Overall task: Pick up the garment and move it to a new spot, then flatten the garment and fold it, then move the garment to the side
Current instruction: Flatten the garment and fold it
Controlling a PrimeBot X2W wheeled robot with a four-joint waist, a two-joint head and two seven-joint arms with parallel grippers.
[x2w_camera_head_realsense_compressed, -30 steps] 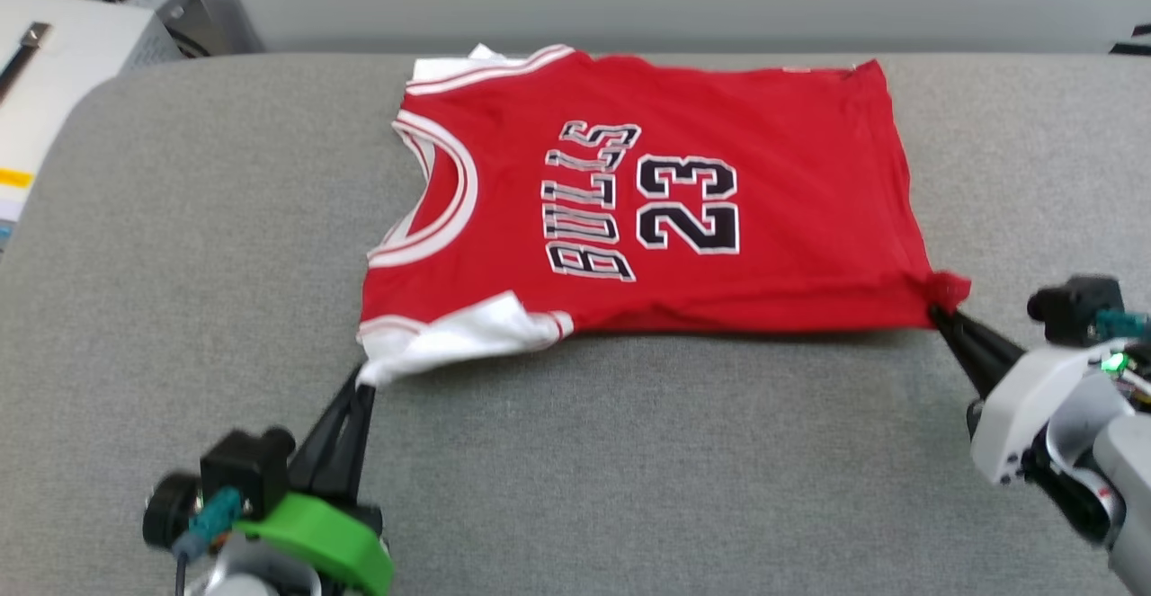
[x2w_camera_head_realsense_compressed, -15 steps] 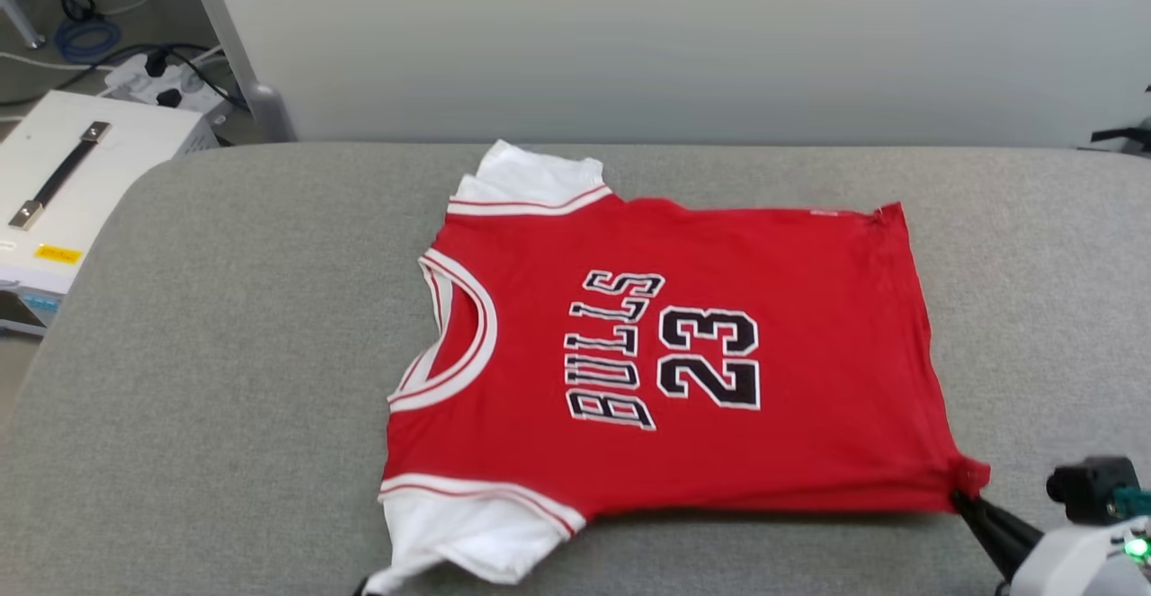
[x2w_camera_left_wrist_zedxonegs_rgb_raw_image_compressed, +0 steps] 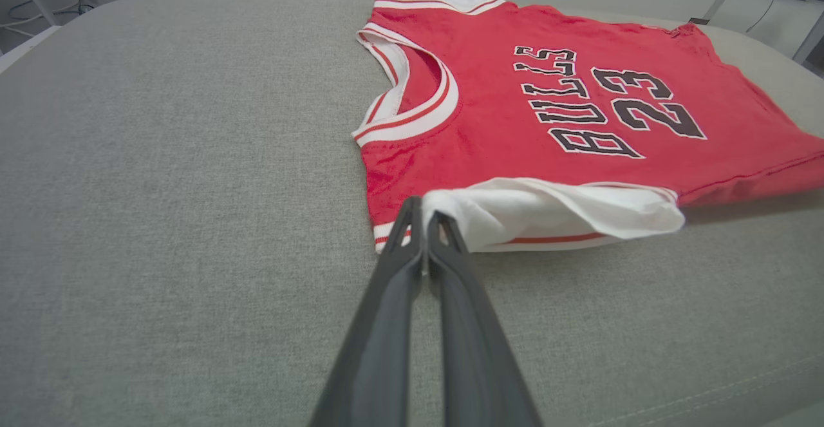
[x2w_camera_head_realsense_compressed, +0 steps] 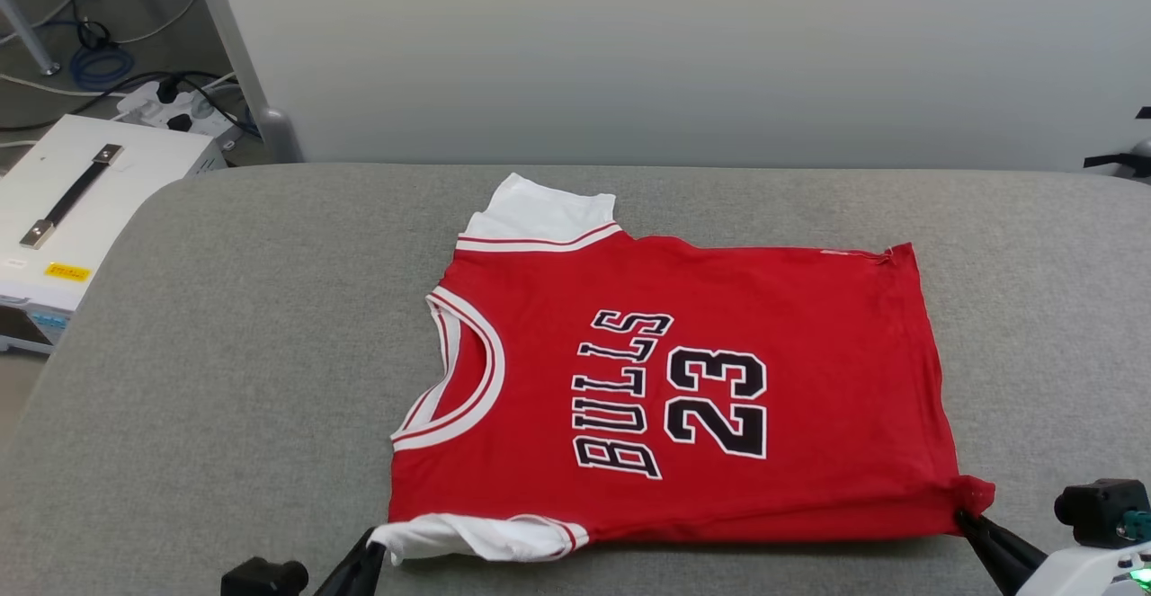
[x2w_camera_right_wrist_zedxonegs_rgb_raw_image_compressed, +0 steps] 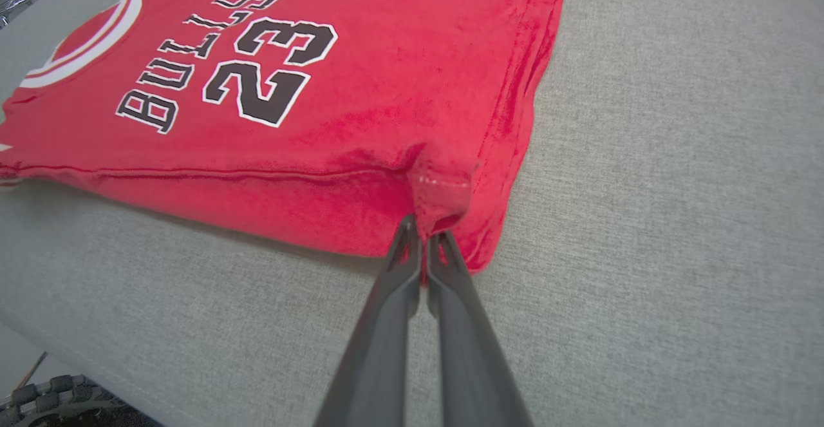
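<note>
Garment [x2w_camera_head_realsense_compressed: 719, 308] lies flat, print up, near the worktop's [x2w_camera_head_realsense_compressed: 225, 353] far edge; left end effector [x2w_camera_left_wrist_zedxonegs_rgb_raw_image_compressed: 423, 218] pinches its near sleeve [x2w_camera_left_wrist_zedxonegs_rgb_raw_image_compressed: 553, 211], now doubled over; right end effector [x2w_camera_right_wrist_zedxonegs_rgb_raw_image_compressed: 421, 230] pinches a hem corner [x2w_camera_right_wrist_zedxonegs_rgb_raw_image_compressed: 444, 189]; folding seems begun.

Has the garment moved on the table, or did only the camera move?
Yes, slightly toward the robot: the far sleeve of the garment earlier overlapped the far edge of the table; now grey surface shows beyond it.
</note>
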